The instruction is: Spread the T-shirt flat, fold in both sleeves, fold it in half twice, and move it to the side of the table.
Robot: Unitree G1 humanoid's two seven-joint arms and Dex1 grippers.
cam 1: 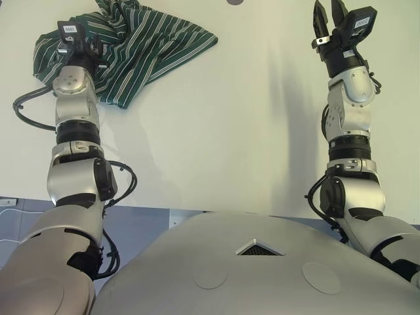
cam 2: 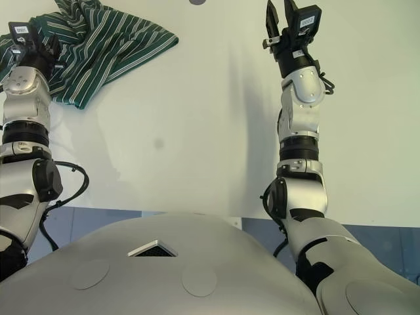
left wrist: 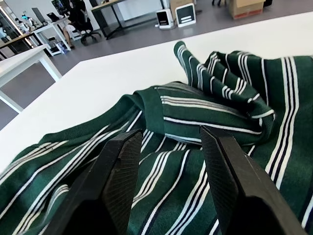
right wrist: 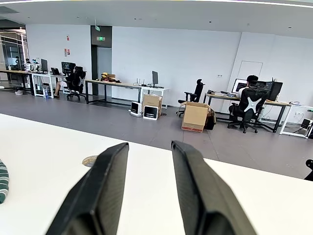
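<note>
T-shirt (cam 1: 144, 46) lay bunched at the far left of the counter (cam 1: 230, 131). My left jaws hung spread just over its near side, gripping nothing (lined up, I judged, to pinch a fold); right jaws gaped empty, far right, well apart.

White table (cam 1: 223, 125): the bare surface between the two arms and along the near edge gives free passage. Sole obstacle is the T-shirt (cam 1: 154, 42), bunched in raised folds at far left, directly under the left gripper (left wrist: 168, 139), whose jaws are parted. The right gripper (cam 1: 330, 13), jaws parted, hangs above bare tabletop, well apart from the cloth.
</note>
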